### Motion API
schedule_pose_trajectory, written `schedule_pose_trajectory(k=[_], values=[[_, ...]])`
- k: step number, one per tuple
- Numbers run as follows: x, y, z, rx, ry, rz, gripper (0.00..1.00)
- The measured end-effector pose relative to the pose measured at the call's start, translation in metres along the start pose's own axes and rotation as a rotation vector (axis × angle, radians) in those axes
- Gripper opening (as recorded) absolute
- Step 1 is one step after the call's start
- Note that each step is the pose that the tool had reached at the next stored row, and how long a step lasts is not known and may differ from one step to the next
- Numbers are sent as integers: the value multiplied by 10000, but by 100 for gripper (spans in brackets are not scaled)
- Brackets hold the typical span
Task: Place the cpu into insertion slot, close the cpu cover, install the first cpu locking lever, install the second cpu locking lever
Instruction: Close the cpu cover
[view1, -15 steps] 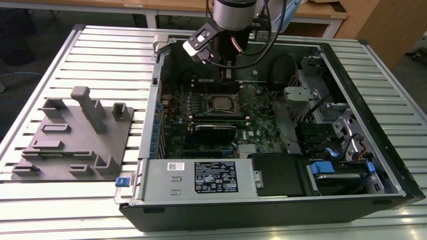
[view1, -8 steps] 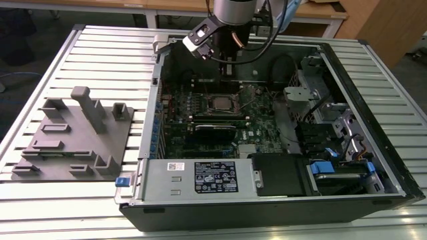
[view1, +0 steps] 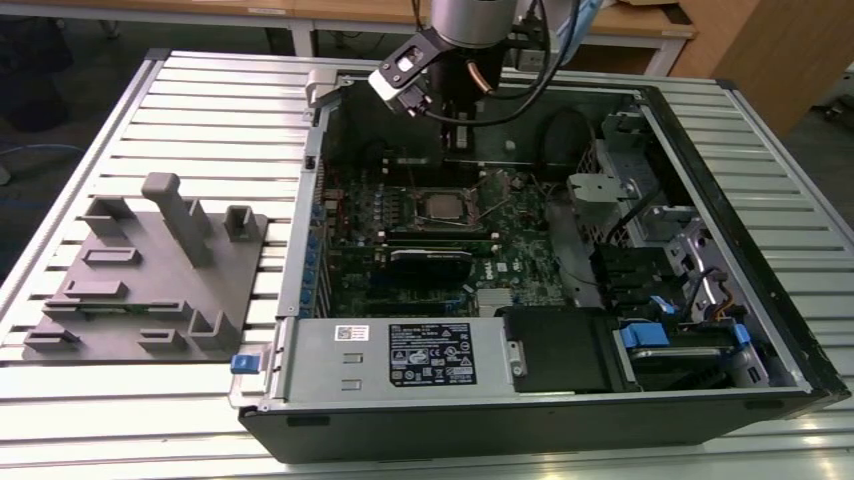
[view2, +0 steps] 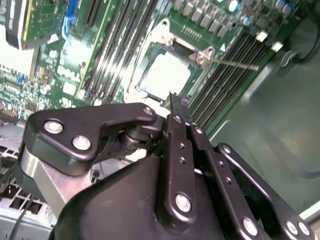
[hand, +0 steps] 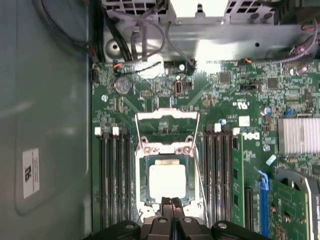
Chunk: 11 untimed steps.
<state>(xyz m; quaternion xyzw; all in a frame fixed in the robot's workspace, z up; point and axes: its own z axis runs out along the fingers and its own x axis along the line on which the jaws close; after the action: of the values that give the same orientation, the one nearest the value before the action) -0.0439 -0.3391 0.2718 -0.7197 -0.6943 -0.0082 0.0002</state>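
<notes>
First wrist view | cpu (hand: 167, 180) seated in insertion slot (hand: 142, 175), cpu cover (hand: 167, 115) flipped open | your gripper (hand: 170, 201), fingers together, just beside the slot, at its 12 o'clock in the exterior view | step, I judge: close cover; you'd need its free edge swung over the cpu

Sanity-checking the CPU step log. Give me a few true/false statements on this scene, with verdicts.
1. The CPU lies in the slot. True.
2. The cover is closed over the CPU. False: it is swung open, off the chip.
3. The hand holds the CPU. False: it is shut, with the chip lying in the slot beyond its tips.
4. A grey fixture stands on the table at the exterior view's left of the case. True.
</notes>
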Motion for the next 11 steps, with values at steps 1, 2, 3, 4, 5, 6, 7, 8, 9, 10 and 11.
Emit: schedule_pose_trajectory(k=[1, 2, 3, 4, 5, 6, 7, 8, 9, 10, 11], values=[[1, 27, 0, 0, 1, 0, 10], [2, 51, 0, 0, 2, 0, 10], [2, 70, 0, 1, 2, 0, 10], [3, 87, 1, 0, 5, 0, 10], [3, 98, 1, 0, 6, 0, 10], [3, 101, 1, 0, 6, 0, 10], [3, 101, 1, 0, 6, 0, 10], [3, 101, 1, 0, 5, 1, 10], [3, 101, 1, 0, 5, 1, 10], [3, 101, 1, 0, 5, 1, 10], [3, 101, 1, 0, 5, 1, 10]])
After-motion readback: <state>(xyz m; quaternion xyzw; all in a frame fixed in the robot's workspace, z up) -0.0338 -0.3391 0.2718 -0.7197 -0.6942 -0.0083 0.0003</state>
